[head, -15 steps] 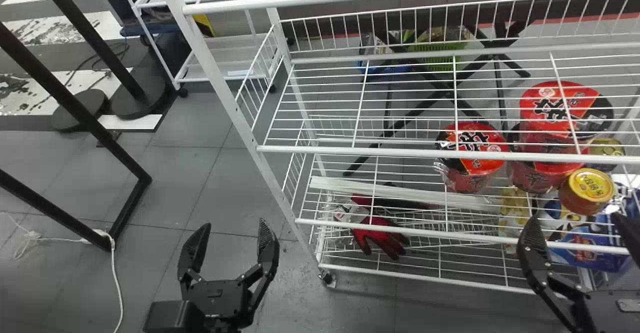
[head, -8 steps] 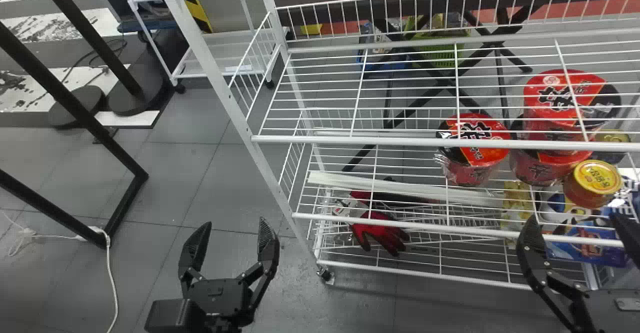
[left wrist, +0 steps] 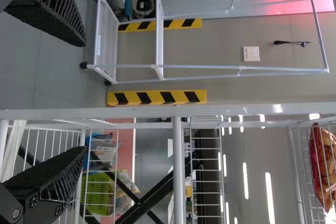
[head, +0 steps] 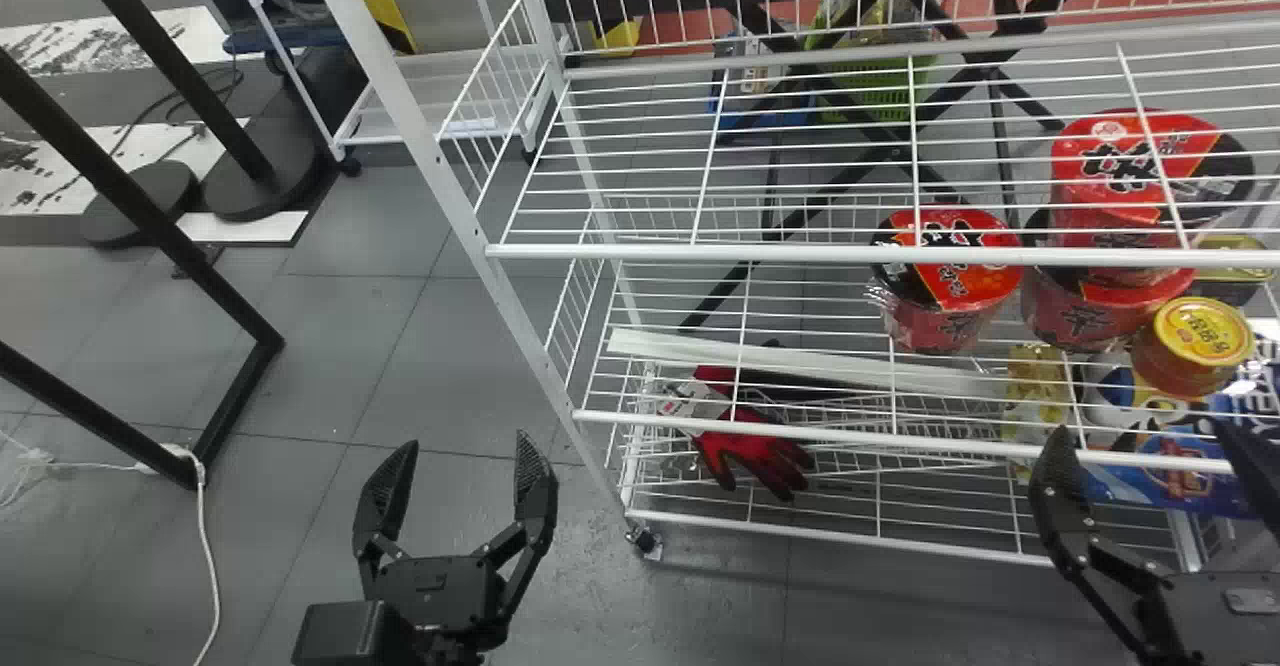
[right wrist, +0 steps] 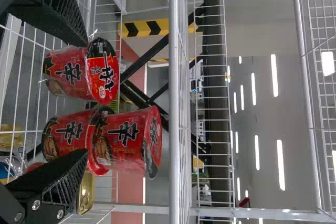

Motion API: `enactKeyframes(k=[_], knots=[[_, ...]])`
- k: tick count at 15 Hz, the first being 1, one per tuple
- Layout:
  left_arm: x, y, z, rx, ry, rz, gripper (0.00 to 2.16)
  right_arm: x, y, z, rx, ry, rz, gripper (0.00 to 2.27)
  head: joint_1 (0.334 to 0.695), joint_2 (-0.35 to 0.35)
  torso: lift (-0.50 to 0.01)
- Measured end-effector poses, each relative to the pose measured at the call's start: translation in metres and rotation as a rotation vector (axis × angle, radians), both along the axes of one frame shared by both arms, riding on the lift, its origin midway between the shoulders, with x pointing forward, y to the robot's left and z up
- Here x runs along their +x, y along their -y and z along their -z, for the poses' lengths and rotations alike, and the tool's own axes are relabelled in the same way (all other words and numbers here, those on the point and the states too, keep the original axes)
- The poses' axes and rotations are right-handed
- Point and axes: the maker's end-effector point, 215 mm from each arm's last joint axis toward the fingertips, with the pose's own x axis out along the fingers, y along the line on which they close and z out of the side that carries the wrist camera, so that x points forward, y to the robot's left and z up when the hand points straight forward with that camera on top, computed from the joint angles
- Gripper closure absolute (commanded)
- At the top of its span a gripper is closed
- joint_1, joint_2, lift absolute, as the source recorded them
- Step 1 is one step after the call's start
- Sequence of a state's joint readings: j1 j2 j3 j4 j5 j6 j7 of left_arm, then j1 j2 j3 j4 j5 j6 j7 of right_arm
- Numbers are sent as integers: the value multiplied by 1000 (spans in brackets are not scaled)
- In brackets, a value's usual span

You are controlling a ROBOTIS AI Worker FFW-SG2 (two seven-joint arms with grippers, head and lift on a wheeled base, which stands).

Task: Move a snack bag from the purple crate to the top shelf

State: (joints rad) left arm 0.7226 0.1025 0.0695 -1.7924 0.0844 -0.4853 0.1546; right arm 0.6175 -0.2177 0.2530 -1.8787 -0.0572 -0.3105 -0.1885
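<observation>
In the head view my left gripper (head: 462,441) stands open over the floor, left of the white wire rack (head: 700,253). The right gripper (head: 1142,430) is open before the rack's lower right part. Nothing is between the fingers of the left gripper (left wrist: 84,96) in its wrist view. A red and orange snack bag (left wrist: 324,166) lies on a high wire shelf there, well apart from that gripper and cut by the view's edge. In the right wrist view the right gripper (right wrist: 87,98) is open and holds nothing, with red noodle tubs beyond it.
Red noodle tubs (head: 950,291) and a yellow-lidded jar (head: 1200,336) stand on a rack shelf. Red gloves (head: 755,456) and a blue pack (head: 1150,476) lie lower down. A black metal frame (head: 130,191) stands at the left, near a white cable (head: 205,546) on the floor.
The rack and its goods have shifted upward in the head view, and its left post slightly left. Both grippers keep nearly the same place in that view and stay open.
</observation>
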Motion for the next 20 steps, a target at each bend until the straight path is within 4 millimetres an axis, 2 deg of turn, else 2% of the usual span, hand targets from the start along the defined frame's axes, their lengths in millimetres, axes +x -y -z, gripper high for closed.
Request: enactKeyframes(k=[8,20], knots=[[1,0,4,0,-6,2,117,-2,4,-12,23,65,2,80,695,251,-450],[1,-1,5,-1,-2,-2,117,-2,7,-13,40,70,14,87,695,247,-450]])
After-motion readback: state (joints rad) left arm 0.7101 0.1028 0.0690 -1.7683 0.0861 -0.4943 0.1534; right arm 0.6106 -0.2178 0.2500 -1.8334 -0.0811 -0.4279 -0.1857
